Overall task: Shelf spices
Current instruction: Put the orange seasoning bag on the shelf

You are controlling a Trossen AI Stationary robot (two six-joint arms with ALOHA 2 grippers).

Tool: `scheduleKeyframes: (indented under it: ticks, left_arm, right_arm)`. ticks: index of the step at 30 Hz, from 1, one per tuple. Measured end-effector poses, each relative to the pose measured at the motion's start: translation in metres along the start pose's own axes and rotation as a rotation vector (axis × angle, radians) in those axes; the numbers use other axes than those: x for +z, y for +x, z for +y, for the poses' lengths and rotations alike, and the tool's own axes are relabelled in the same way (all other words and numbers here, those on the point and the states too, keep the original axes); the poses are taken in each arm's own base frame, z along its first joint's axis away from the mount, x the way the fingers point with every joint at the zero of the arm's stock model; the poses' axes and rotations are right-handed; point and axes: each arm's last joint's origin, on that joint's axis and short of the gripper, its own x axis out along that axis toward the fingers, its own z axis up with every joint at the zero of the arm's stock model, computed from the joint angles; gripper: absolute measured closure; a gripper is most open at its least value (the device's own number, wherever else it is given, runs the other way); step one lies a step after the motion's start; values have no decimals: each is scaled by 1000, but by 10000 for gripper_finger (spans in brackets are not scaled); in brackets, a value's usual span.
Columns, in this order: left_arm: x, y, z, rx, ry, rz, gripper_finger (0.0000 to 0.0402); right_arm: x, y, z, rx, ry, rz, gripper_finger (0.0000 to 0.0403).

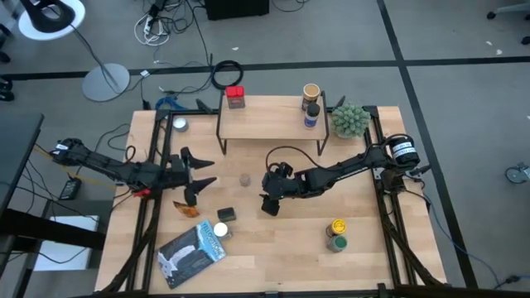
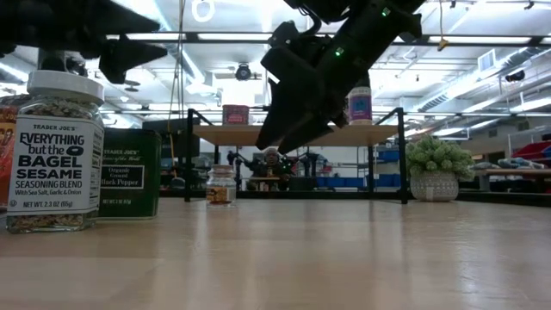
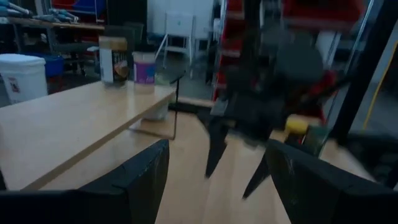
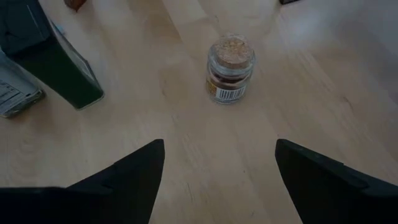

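The shelf [image 1: 269, 122] stands at the table's far middle on thin black legs. A red tin [image 1: 235, 97], a tan jar [image 1: 310, 91] and a blue-labelled jar [image 1: 311, 114] stand on it. A small cork-topped jar [image 4: 230, 68] stands upright on the table, between the two grippers. My right gripper [image 1: 269, 204] hangs open above the table, slanting down toward this jar, apart from it. My left gripper [image 1: 203, 174] is open, raised, pointing level at the right arm. A dark green tin [image 1: 225, 214] and a white-lidded seasoning jar [image 2: 56, 155] stand near the front left.
A yellow-lidded jar [image 1: 337, 225] and a green jar [image 1: 336, 242] stand at the front right. An orange packet [image 1: 187, 209] and a flat blue-grey packet [image 1: 192, 252] lie at the front left. A spiky green plant [image 1: 351, 120] sits right of the shelf, a silver tin [image 1: 179, 125] left of it.
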Motion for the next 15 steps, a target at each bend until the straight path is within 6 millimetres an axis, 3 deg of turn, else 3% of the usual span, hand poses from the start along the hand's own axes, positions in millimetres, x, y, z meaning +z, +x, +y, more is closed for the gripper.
scheduleKeyframes:
  ticks: [6, 11, 15]
  left_arm:
    - [18, 1, -3, 6, 80, 58, 141]
    - [44, -5, -4, 34, 87, 301, 165]
    - [53, -11, -4, 46, 3, 511, 177]
  right_arm:
    - [0, 0, 0, 0, 1, -2, 96]
    - [-2, -1, 3, 5, -8, 4, 96]
    - [-2, -2, 4, 8, -11, 4, 96]
